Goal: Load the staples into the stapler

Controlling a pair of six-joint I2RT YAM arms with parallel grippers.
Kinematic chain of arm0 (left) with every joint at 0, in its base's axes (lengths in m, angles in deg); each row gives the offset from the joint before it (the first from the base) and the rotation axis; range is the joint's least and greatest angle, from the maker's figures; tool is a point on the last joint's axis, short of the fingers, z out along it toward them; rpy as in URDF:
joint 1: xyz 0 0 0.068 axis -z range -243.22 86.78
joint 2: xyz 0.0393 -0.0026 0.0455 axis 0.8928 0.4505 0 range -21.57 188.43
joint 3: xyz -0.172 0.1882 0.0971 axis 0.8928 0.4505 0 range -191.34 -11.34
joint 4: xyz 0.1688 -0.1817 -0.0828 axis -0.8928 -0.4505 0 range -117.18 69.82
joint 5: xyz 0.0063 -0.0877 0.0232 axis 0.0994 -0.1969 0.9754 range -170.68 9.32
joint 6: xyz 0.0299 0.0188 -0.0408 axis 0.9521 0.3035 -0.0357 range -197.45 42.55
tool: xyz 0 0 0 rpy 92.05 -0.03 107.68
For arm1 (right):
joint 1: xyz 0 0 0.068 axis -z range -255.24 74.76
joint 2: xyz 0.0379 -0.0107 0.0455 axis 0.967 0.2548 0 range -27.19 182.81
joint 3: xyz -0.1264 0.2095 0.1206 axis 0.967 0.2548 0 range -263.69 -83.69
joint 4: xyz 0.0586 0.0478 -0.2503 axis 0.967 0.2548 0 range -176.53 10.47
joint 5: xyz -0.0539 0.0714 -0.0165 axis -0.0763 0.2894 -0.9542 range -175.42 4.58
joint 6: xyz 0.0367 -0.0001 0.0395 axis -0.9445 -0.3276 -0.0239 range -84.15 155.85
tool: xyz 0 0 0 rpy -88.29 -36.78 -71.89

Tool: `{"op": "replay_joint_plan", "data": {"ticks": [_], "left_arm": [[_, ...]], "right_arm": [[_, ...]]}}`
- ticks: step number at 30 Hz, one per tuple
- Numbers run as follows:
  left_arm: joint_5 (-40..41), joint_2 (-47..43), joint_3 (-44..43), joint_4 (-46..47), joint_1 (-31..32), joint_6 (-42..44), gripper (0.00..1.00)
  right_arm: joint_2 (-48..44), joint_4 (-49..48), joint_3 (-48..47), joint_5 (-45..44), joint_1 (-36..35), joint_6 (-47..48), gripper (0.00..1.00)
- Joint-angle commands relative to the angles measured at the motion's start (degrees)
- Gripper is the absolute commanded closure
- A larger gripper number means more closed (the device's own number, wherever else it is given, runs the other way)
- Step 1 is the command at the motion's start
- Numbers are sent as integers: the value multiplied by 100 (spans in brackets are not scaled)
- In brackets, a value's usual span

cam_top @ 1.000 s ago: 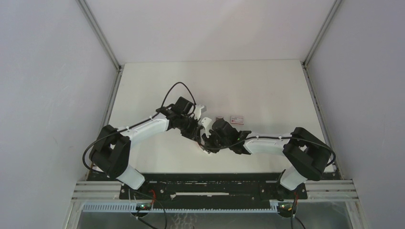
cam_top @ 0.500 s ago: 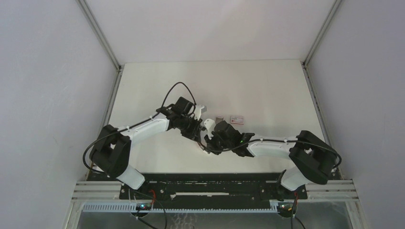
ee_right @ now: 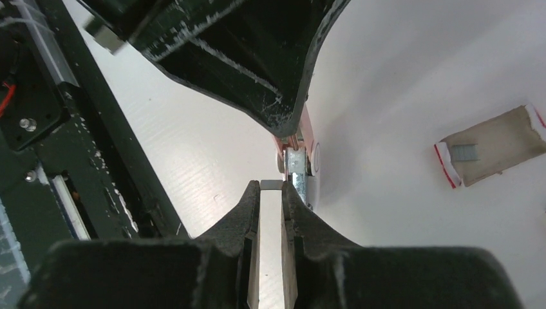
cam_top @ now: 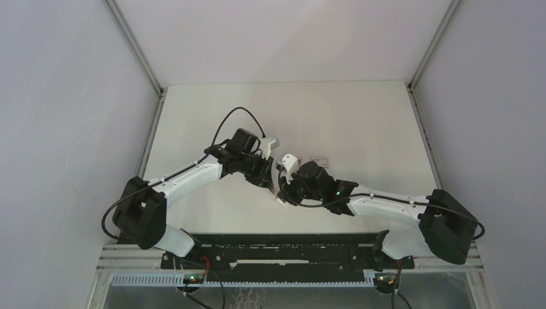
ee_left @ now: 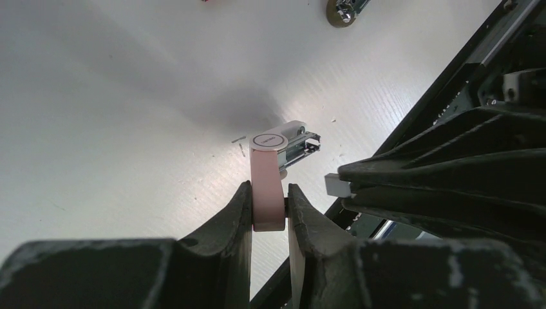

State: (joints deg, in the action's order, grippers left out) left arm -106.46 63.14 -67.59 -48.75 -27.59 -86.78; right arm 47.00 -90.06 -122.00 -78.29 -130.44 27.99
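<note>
**Strip of staples held at the mouth of the open stapler**

Both arms met over the middle of the table (cam_top: 360, 122), a little toward its near edge. The left gripper (ee_left: 268, 189) had its jaws closed on the pink body of the stapler (ee_left: 266, 168), one finger on each flat side. The stapler's white cap pointed away from the wrist. Its shadow lay apart from it on the white surface. The stapler's metal channel (ee_left: 300, 144) stood exposed and stuck out to the side, toward the other arm.

The right gripper (ee_right: 270, 187) had come in from the right. Its jaws were drawn in tight on a staple strip (ee_left: 337, 185), and the grey end of the strip poked out past the fingertips. In the right wrist view that end sat just beside the channel's open end. I could not tell whether the two touched. The left wrist view showed a small gap between them.

The staple box (ee_right: 496, 144) lay flat on the table, to the right of the two grippers and slightly farther back. Its brownish tray was open, with red-and-white edges showing. A short block of spare staples (ee_right: 462, 152) rested inside it.
</note>
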Motion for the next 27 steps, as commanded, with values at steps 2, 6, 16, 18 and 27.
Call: {"op": "replay_joint_plan", "data": {"ticks": [2, 6, 16, 18, 27], "left_arm": [[-131, -231, 141, 165, 31, 189, 100], [-49, -142, 98, 80, 40, 200, 100], [-50, -114, 88, 59, 62, 210, 100], [-49, -120, 88, 54, 66, 216, 100], [-72, -104, 86, 49, 77, 218, 100]], "right_arm": [[307, -112, -15, -330, -236, -107, 96], [490, -138, -11, -460, -315, -137, 96], [603, 64, -69, -732, -298, 1, 97], [612, 71, -95, -731, -297, 20, 97], [630, 89, -155, -801, -304, 73, 97]]}}
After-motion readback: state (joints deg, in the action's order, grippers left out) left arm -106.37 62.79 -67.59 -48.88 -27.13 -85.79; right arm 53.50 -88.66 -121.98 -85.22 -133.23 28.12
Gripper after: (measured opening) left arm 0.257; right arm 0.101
